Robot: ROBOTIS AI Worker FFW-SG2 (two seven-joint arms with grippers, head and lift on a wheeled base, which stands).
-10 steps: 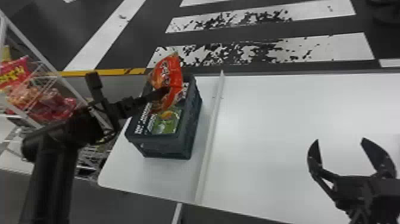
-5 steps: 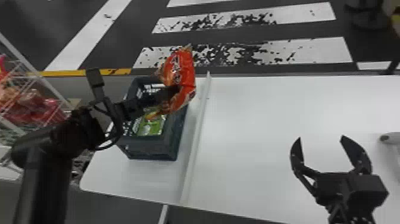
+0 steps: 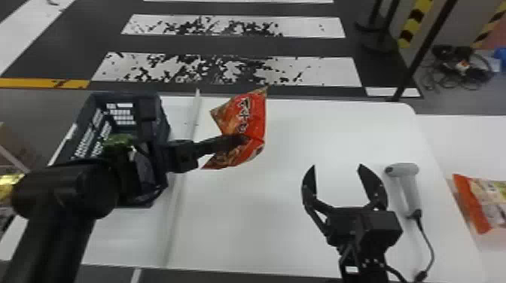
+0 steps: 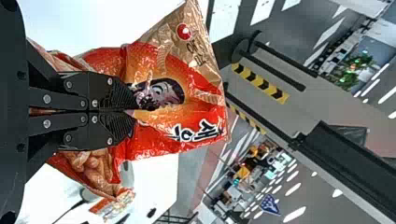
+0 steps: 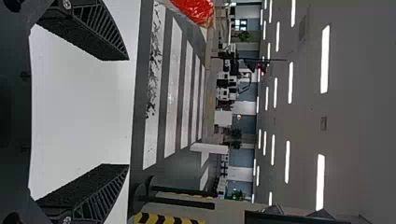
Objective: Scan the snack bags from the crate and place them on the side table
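Observation:
My left gripper (image 3: 241, 140) is shut on an orange snack bag (image 3: 256, 120), held above the white table just right of its raised strip. In the left wrist view the left gripper (image 4: 133, 111) pinches the middle of the snack bag (image 4: 201, 100). The dark crate (image 3: 150, 113) stands at the table's left, partly behind the left arm, with a green bag (image 3: 119, 140) inside. My right gripper (image 3: 339, 169) is open and holds nothing, left of the grey scanner (image 3: 408, 184); in the right wrist view the right gripper (image 5: 127, 112) has its fingers wide apart.
A side table (image 3: 444, 143) adjoins at the right, with another orange snack bag (image 3: 485, 203) lying on it. The scanner's cable (image 3: 429, 241) runs toward the near edge. The raised strip (image 3: 184, 169) crosses the white table (image 3: 241, 225). A dark pole rises behind the far right corner.
The left gripper has carried the orange bag from over the crate to the right, past the strip. The head view has turned right, bringing the scanner and side table into sight.

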